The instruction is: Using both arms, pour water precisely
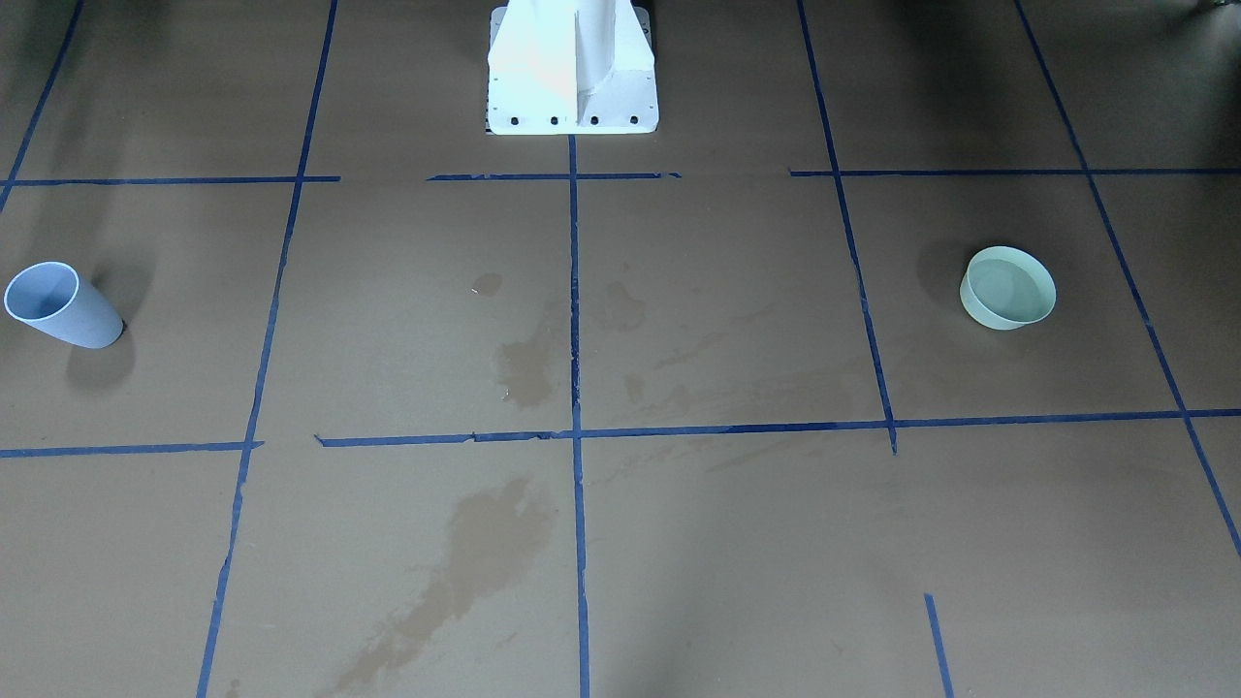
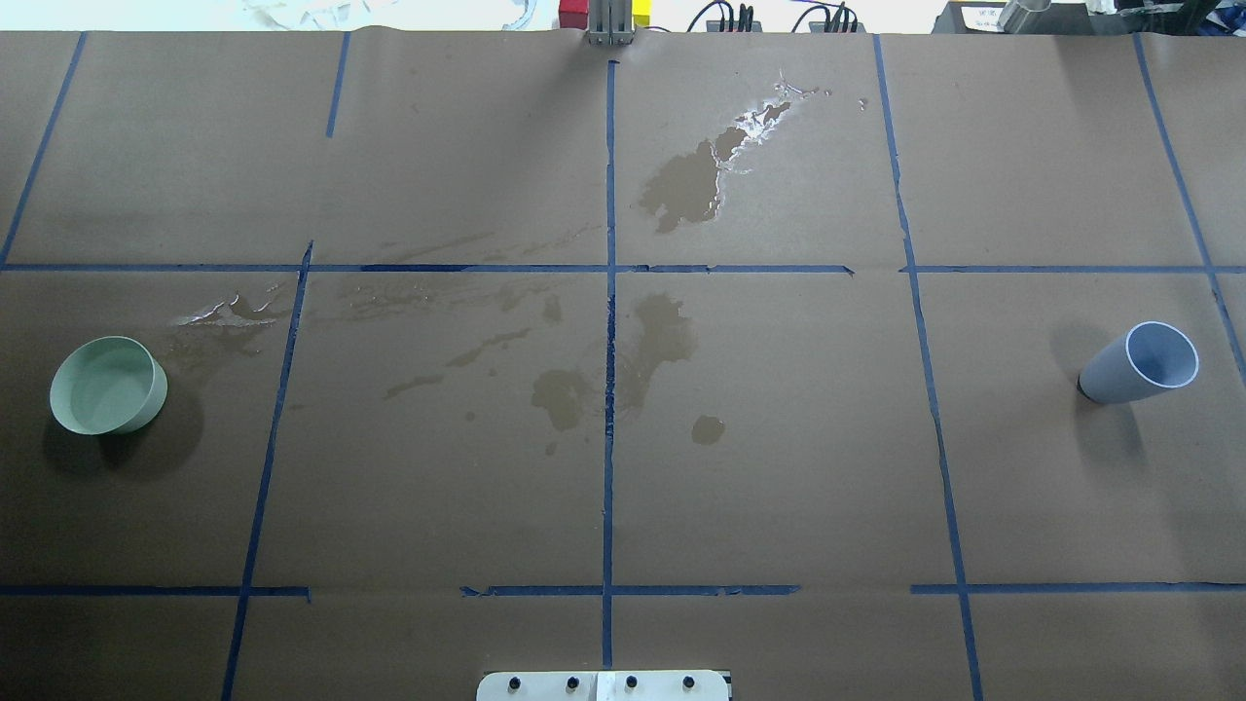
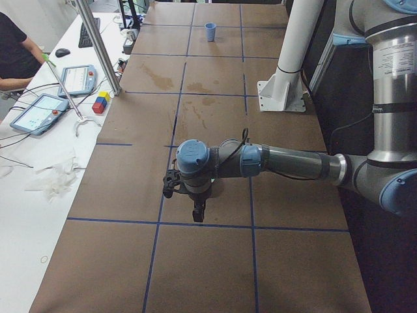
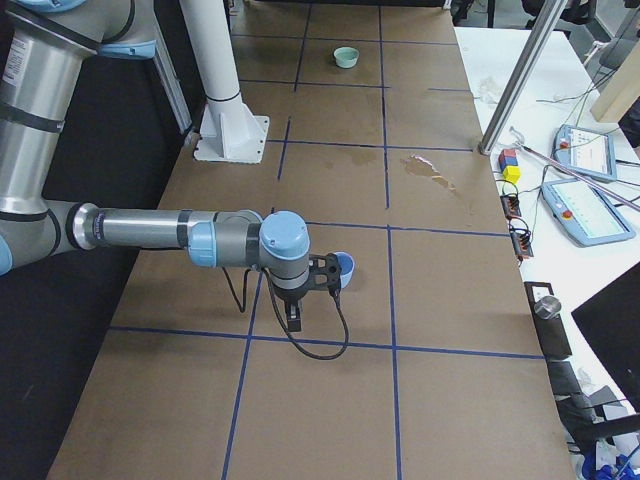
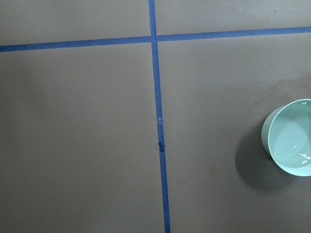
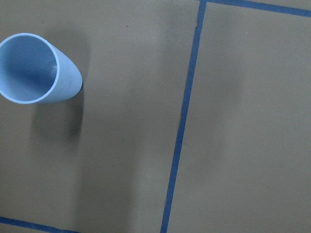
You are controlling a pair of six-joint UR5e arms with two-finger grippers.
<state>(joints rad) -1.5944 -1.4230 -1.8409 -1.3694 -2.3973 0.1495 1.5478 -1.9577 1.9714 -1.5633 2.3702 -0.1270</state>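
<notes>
Finishes as I log them
Table cover [image 2: 779, 467]: matt brown paper, wet patches [image 2: 681, 185] darker. Tape [image 2: 609, 487]: smooth blue. Bowl [image 2: 156, 397], nine o'clock overhead: smooth pale-green plastic; water [image 2: 102, 387] glossy. Cup [image 2: 1110, 378], three o'clock: matt blue plastic. Pedestal [image 1: 572, 68]: white painted metal. Left arm [image 3: 293, 163], right arm [image 4: 140, 228]: satin grey metal.

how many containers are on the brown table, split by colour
pale green round plastic bowl: 1
pale blue tall plastic cup: 1
total: 2
</notes>
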